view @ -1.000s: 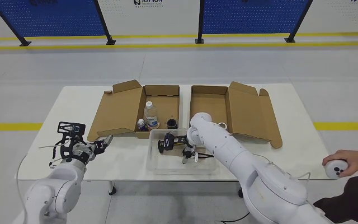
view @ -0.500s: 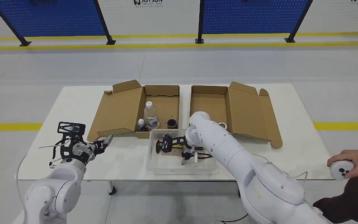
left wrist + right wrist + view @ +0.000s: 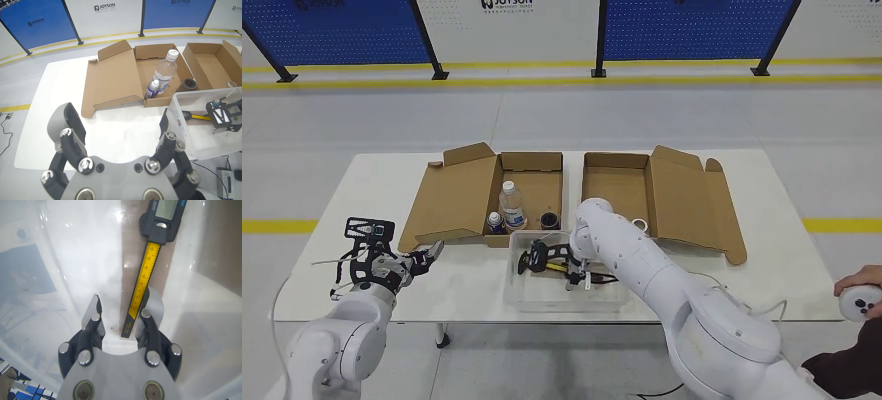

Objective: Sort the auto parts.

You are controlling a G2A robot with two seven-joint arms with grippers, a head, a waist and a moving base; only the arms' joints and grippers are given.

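The right gripper [image 3: 122, 296] is held spread in the bin [image 3: 514, 285], astride the caliper [image 3: 144, 273]; the left gripper [image 3: 116, 111] is held spread above the table [image 3: 56, 85].

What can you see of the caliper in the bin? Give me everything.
The digital caliper has a black, plastic-looking readout head with a grey display and a thumb wheel. The head sits on a black beam that carries a yellow scale with black graduations. It lies flat on the floor of the clear plastic bin. The right gripper is open, with the beam's free end between its fingers and close to one of them. Whether they touch cannot be told.
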